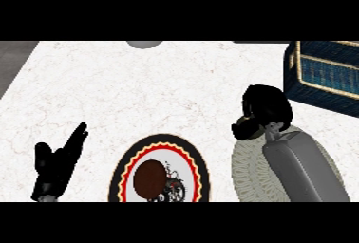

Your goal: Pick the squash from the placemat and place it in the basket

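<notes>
My right hand hangs over the far edge of the pale woven placemat, its fingers curled down in a tight bunch. The squash shows nowhere on the mat; it is hidden inside that curled hand. My grey right forearm lies across the mat. The dark blue basket with tan trim stands at the far right, a short way beyond and to the right of the hand. My left hand rests open at the lower left, fingers up.
A round plate with a black, red and yellow rim and a pale middle with a motorcycle picture sits at the near centre, between the two hands. A grey round object peeks in at the far edge. The counter's left edge runs diagonally.
</notes>
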Controlling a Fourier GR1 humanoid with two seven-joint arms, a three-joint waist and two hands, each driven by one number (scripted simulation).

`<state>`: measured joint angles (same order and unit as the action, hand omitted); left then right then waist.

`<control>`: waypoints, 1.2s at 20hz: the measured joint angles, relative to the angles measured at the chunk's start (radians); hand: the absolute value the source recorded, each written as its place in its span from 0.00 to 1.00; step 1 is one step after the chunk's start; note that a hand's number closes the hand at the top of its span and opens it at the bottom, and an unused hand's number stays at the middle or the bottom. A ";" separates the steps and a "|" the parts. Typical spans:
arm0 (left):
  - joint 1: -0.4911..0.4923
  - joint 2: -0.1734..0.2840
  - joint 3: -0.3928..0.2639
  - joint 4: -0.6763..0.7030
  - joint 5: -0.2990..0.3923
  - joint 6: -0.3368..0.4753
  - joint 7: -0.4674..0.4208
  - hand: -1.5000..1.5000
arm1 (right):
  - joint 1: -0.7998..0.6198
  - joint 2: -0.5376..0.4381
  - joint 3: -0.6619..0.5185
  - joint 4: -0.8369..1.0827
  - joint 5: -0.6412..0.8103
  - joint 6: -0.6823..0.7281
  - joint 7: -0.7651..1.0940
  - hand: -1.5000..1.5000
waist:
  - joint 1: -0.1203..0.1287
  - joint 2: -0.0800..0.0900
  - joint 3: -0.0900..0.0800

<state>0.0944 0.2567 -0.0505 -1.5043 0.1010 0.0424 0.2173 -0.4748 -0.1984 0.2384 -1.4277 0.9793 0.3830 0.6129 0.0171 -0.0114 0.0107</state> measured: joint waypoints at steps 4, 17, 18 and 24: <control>0.007 -0.005 0.003 -0.004 0.002 0.002 -0.002 0.50 | -0.073 0.116 -0.090 -0.080 -0.053 -0.126 0.110 1.00 | -0.007 -0.001 0.003; 0.016 -0.005 0.016 -0.007 0.000 0.000 0.012 0.50 | -0.436 0.101 -0.328 -0.297 -0.050 -0.275 0.359 1.00 | -0.021 -0.002 0.003; 0.016 -0.002 0.018 -0.010 0.003 -0.002 0.019 0.50 | -0.466 0.076 -0.353 -0.297 -0.056 -0.257 0.370 1.00 | -0.022 -0.002 0.003; 0.021 -0.009 0.016 -0.023 -0.001 -0.005 0.019 0.50 | -0.617 -0.057 -0.488 -0.221 -0.090 -0.208 0.387 1.00 | -0.015 0.000 0.002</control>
<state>0.1154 0.2478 -0.0342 -1.5272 0.0996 0.0374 0.2361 -1.0917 -0.2555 -0.2495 -1.6483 0.8896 0.1753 1.0000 0.0019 -0.0112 0.0128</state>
